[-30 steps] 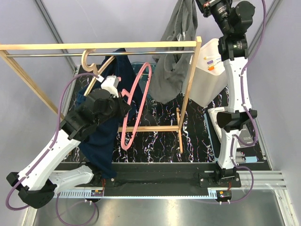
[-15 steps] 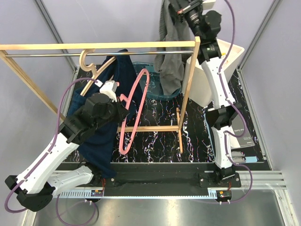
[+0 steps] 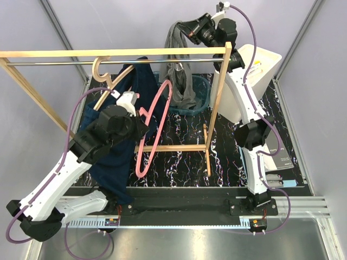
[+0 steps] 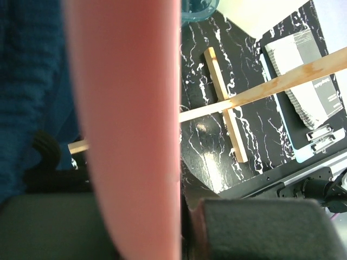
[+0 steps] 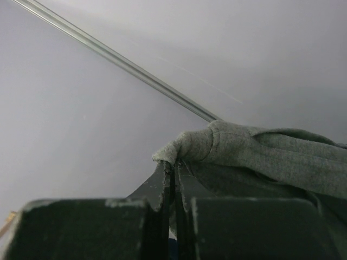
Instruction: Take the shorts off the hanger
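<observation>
Jaws of the right gripper (image 3: pixel 186 28) pinch soft mid-grey fabric shorts (image 3: pixel 181 81) above the wooden rack (image 3: pixel 108 52); left gripper (image 3: pixel 142 112) jaws clamp a pink curved hanger (image 3: pixel 157 124) beside dark navy fabric shorts (image 3: pixel 116 157).

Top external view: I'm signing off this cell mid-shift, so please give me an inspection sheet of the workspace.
Surface: black marbled tabletop, with the wooden rack standing on it.
Job's things: grey shorts off any hanger, dangling from the right claw; navy shorts draped on the wooden hanger on the rail.
Clutter: teal basket, white bin, booklet at the right edge.
Grippers: left claw shut on the pink hanger; right claw shut on the grey shorts.
Cables: purple cables loop along both arms.
Surroundings: grey walls, metal frame posts.
</observation>
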Tool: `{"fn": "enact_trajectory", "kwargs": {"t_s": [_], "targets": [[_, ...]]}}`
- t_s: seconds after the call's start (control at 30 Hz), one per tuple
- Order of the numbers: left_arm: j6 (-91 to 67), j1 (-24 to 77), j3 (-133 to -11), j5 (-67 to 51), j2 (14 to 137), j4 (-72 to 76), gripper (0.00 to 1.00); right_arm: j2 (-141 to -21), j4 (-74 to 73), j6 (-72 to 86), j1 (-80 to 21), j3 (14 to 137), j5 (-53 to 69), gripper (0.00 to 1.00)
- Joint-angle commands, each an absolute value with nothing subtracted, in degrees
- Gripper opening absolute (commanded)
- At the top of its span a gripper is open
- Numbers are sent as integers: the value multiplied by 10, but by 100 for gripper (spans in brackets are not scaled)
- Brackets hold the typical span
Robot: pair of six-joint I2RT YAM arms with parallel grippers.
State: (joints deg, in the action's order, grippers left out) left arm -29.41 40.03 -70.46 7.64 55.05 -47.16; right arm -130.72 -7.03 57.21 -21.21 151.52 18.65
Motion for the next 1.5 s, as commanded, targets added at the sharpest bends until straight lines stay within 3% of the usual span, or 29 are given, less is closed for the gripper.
{"fn": "enact_trajectory", "kwargs": {"t_s": [0.0,0.37,0.63,0.73,0.87,1.0,1.13,1.27,1.47], "targets": [[-266,399,-747,55,556,-444,0,-1252,-83,501,-211,1477,193,0],[-225,400,-798,19,562,-446,0,-1317,-254,340,-209,1456,175,0],[-223,400,-800,4,564,-446,0,-1374,-398,257,-209,1508,19,2],[-224,399,-804,4,564,-446,0,-1396,-402,209,-209,1508,25,11],[-225,399,-810,4,570,-448,0,-1411,-440,204,-209,1526,29,31],[-230,400,-813,-11,573,-448,0,-1392,-480,252,-209,1532,68,62],[-231,400,-816,-21,577,-448,0,-1354,-542,276,-209,1532,83,80],[-234,399,-816,-41,574,-448,0,-1311,-605,303,-205,1528,66,92],[-243,399,-819,-79,560,-450,0,-1238,-729,364,-185,1474,26,94]]}}
